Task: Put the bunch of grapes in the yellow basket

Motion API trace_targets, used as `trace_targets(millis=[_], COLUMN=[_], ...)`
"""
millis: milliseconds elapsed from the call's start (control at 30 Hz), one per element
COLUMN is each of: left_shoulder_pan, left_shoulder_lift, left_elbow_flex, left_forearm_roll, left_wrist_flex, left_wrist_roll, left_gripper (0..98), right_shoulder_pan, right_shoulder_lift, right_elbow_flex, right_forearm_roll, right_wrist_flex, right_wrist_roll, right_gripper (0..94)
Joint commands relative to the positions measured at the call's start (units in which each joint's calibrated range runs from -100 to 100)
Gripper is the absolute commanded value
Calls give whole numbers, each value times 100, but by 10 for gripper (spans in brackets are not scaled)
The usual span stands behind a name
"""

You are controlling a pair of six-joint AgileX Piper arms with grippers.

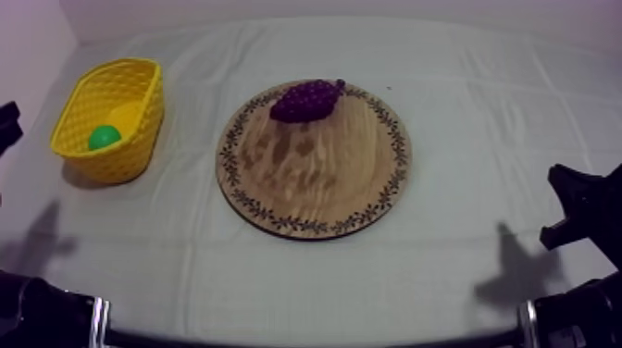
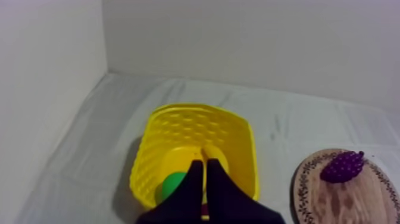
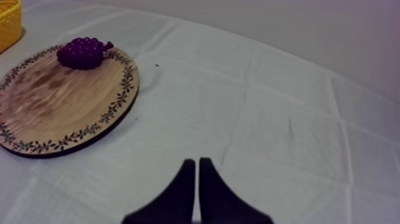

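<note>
The purple bunch of grapes (image 1: 307,100) lies on the far edge of the round wooden board (image 1: 315,180) at the table's middle. To the left of the board stands the yellow basket (image 1: 125,159) with a green toy fruit (image 1: 104,137) inside. My left gripper (image 2: 204,162) is shut on nothing, its fingers a narrow wedge high up in front of the basket (image 2: 178,128); the grapes (image 2: 342,166) are off to its right. My right gripper (image 3: 197,161) is shut and empty over bare cloth, with the board (image 3: 59,104) and grapes (image 3: 83,52) ahead to its left.
Both arms are at the table's sides, the left arm (image 1: 7,125) and the right arm (image 1: 583,208). Grey-white cloth lies open between basket and board and right of the board. Walls rise behind the table and at its left.
</note>
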Motion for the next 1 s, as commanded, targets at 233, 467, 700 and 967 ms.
trace_targets(millis=[233,467,700,967], left_shoulder_pan=[705,1220,1673,2226], left_shoulder_lift=[2065,3261,4279,5479], left_elbow_flex=[-2352,-3392,-4123,-5102], left_forearm_roll=[-128,-173,-141,-136], left_wrist_flex=[680,826,861,1192], left_wrist_roll=[-112,-176,-234,-299], left_gripper=[0,0,0,0], right_shoulder_pan=[2,2,2,2], right_shoulder_lift=[-1,-1,-1,-1], right_elbow_flex=[-3,-3,-3,-3], right_forearm_roll=[1,1,1,1], right_wrist_flex=[0,0,0,0], right_wrist_roll=[0,0,0,0], right_gripper=[4,4,4,4])
